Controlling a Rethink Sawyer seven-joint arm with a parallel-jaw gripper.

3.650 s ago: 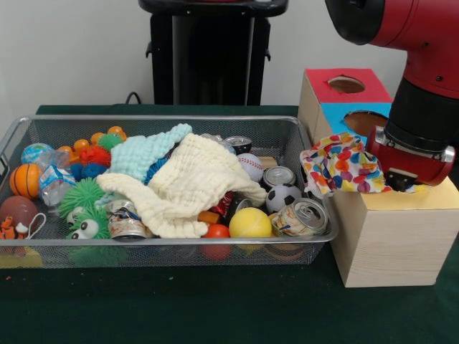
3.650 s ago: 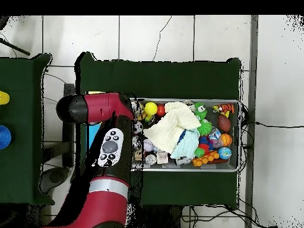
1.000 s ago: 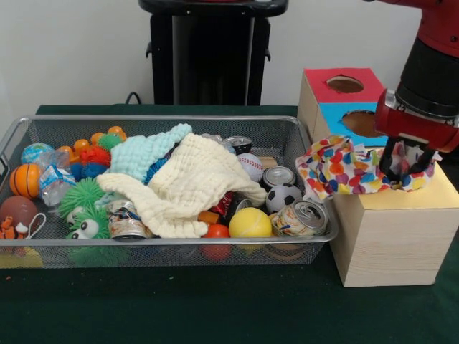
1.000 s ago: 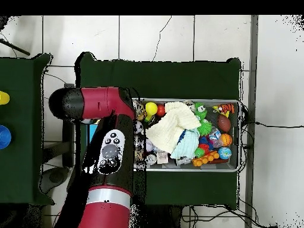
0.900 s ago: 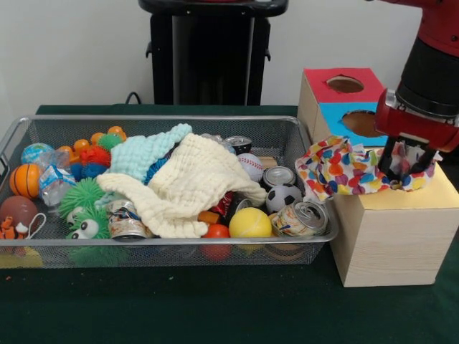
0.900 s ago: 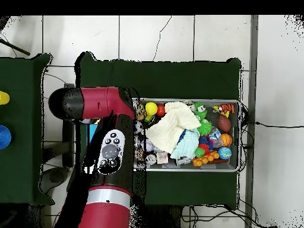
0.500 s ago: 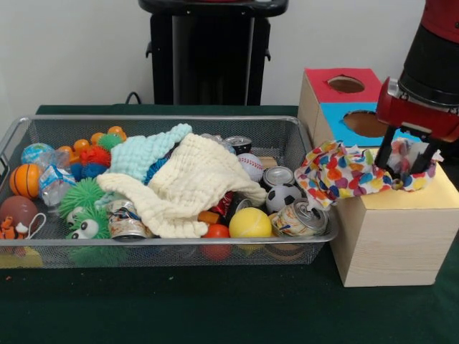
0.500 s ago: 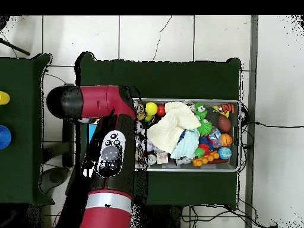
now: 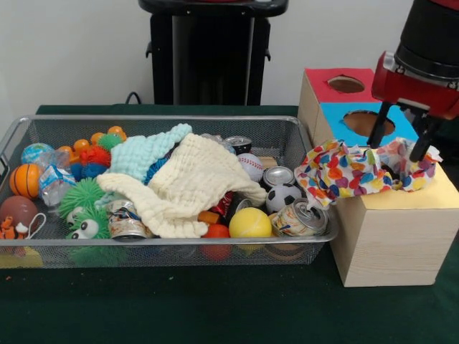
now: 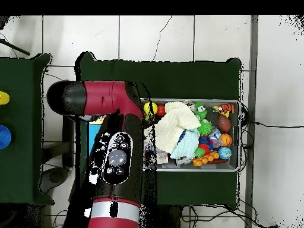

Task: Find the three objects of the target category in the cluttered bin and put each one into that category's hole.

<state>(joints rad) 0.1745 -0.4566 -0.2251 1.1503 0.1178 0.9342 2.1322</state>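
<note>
A cloth with many-coloured spots [image 9: 344, 170] lies bunched on the yellow top of the wooden box [image 9: 391, 236], spilling over its left edge. My gripper [image 9: 399, 142] hangs open just above the cloth's right part, with its fingers [image 9: 377, 133] clear of the fabric. In the wire bin [image 9: 143, 119] lie a cream cloth [image 9: 190, 183] and a light blue cloth [image 9: 147, 152]. From overhead, my arm [image 10: 116, 154] covers the box and the gripper. The cream cloth [image 10: 169, 127] and the blue cloth [image 10: 189, 144] show in the bin [image 10: 238, 136].
The box also has a red top with a hole [image 9: 346, 84] and a blue top with a hole [image 9: 364, 122] behind the yellow one. Balls, cans [image 9: 301, 217] and spiky toys [image 9: 84, 195] crowd the bin. A black stand [image 9: 211, 50] rises behind it.
The gripper has let go of the spotted cloth and risen straight up, from touching the fabric to clear of it. The cloth stays slumped on the yellow top.
</note>
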